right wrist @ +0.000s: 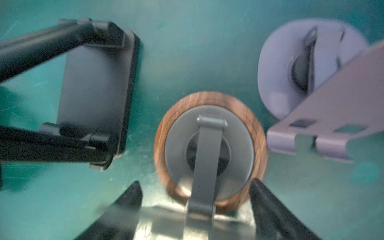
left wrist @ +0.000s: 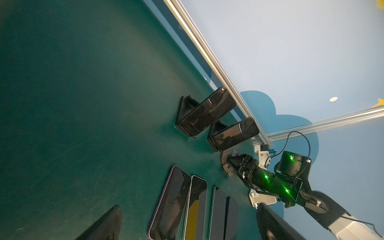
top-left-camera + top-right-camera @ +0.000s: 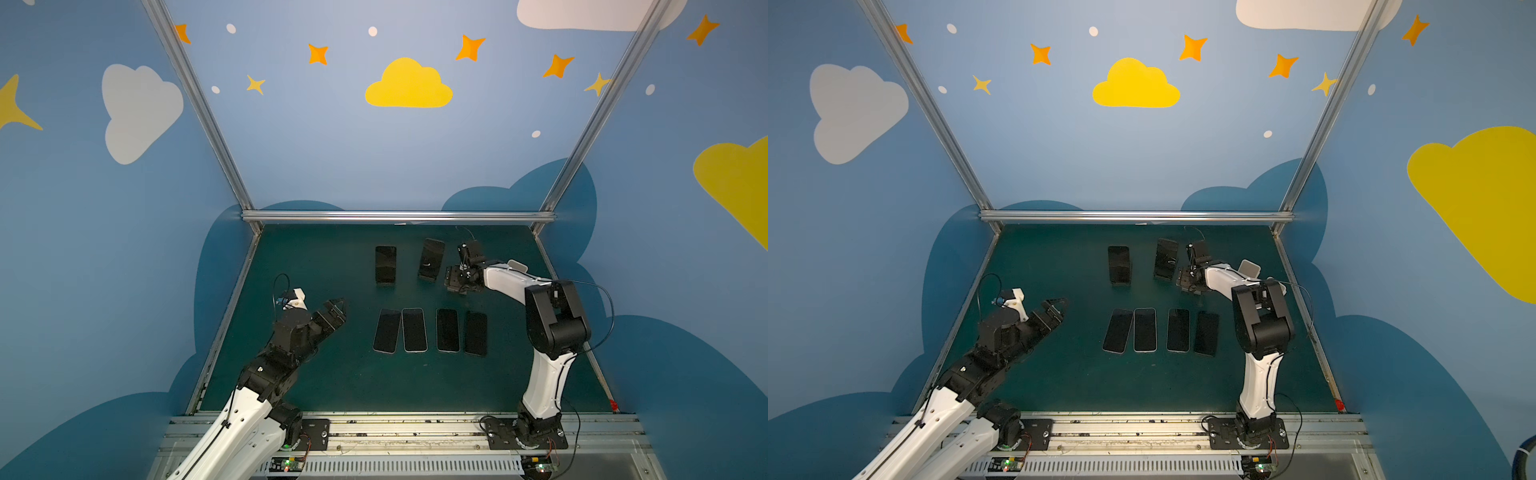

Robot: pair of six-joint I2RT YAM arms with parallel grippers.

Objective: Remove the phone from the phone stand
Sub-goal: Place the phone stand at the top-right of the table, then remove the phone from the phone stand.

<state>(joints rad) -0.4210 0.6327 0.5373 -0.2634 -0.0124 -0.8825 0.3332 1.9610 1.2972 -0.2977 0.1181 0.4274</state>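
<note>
While the right gripper hangs with its jaws released, gripping nothing and straddling only the empty wood-ringed stand beneath it, the phone it looks set to take leans on its black stand just beside it. That is behind the middle of the row of flat phones, on the side away from the arm bases. A second propped phone leans behind the row's left-arm end. The left gripper, jaws spread wide and empty, hovers off that same end, well apart from both props. The likeliest trouble is crowding: behind the row the wood-ringed stand, a lilac stand and the black one sit near each other. A sideways reach with jaws this wide could catch a neighbour and shove it into the phone's prop. The phone looks thin and glossy, so a pinch on its edges may slip, or a pull along the wrong line may drag the light stand with it. The row itself leaves little bare mat between its phones, so a careless set-down could land on another screen.
</note>
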